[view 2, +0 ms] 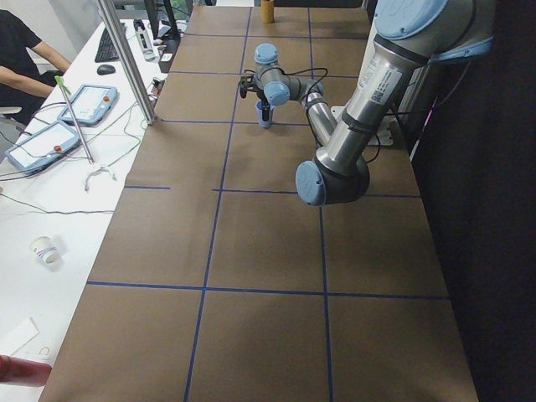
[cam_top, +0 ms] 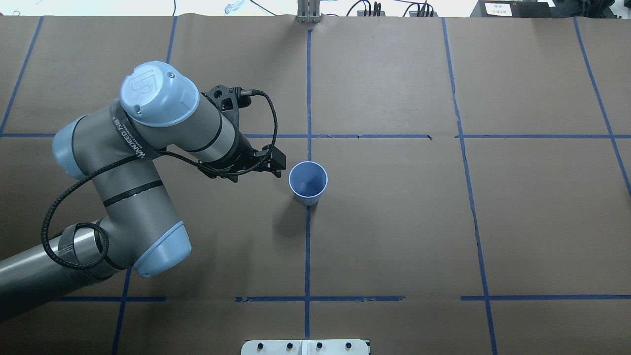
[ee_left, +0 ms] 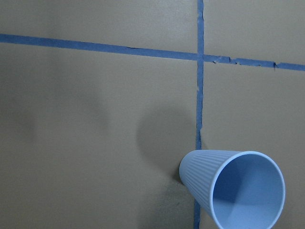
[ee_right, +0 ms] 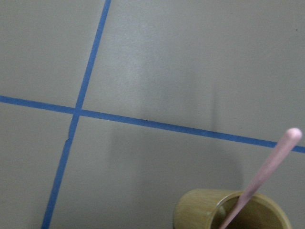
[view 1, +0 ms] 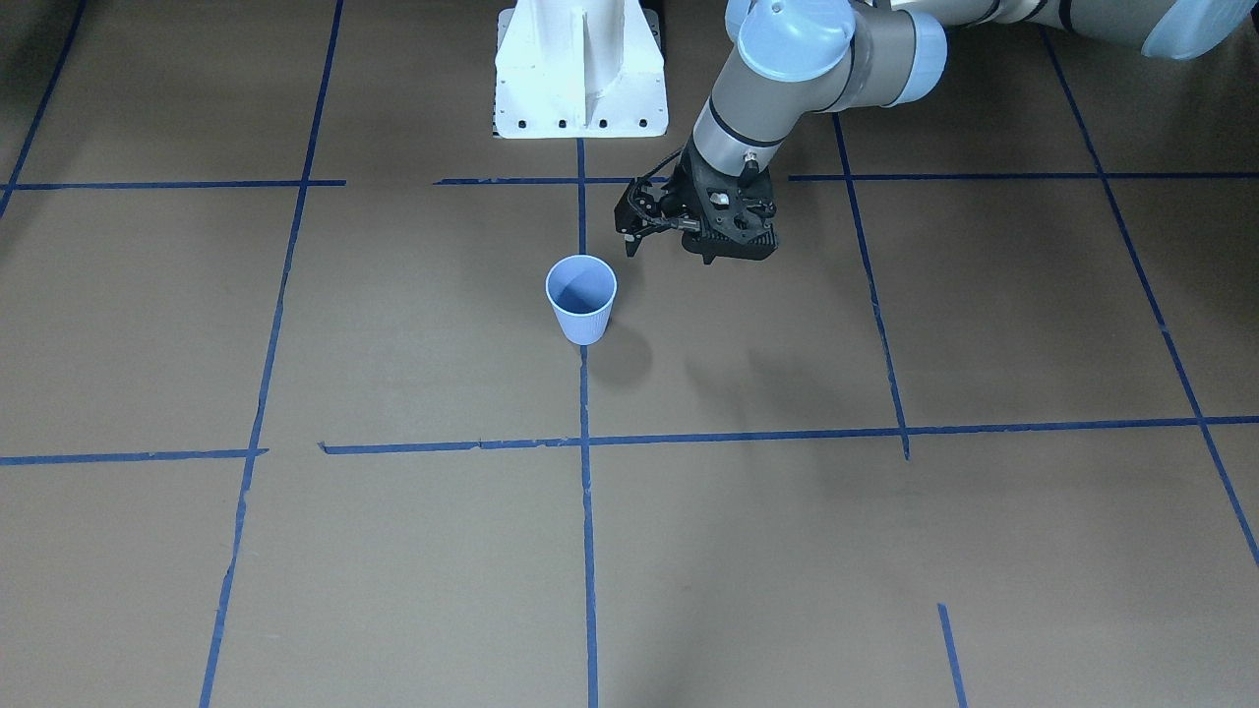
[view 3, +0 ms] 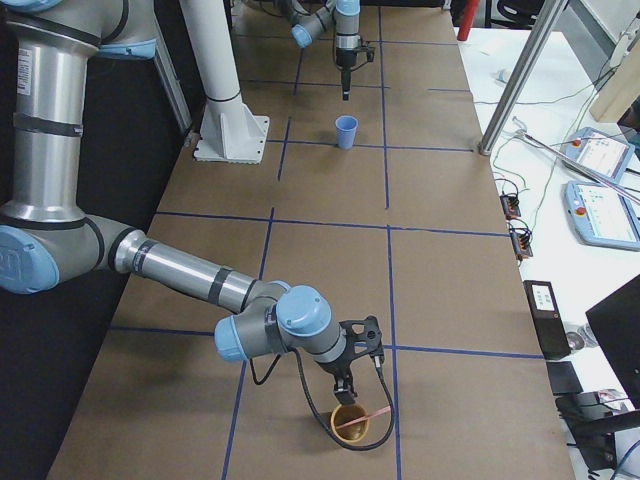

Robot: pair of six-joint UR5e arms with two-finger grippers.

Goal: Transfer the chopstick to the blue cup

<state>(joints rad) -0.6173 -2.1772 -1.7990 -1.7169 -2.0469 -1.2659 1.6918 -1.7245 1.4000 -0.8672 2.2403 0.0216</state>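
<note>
The blue cup (view 1: 581, 300) stands upright and empty on the brown table, also in the overhead view (cam_top: 308, 183) and the left wrist view (ee_left: 233, 191). My left gripper (view 1: 630, 246) hangs just beside the cup on the robot's side, apart from it (cam_top: 278, 166); it is open, with nothing seen in it. One pinkish chopstick (ee_right: 262, 176) leans in a tan bamboo cup (ee_right: 200, 212) at the table's right end (view 3: 350, 425). My right gripper (view 3: 345, 385) hovers just above that cup; I cannot tell if it is open or shut.
The white robot base (view 1: 580, 69) stands behind the blue cup. Blue tape lines (cam_top: 308, 236) cross the table. Side benches hold teach pendants (view 3: 600, 215) and cables; a person (view 2: 21, 59) sits by the left one.
</note>
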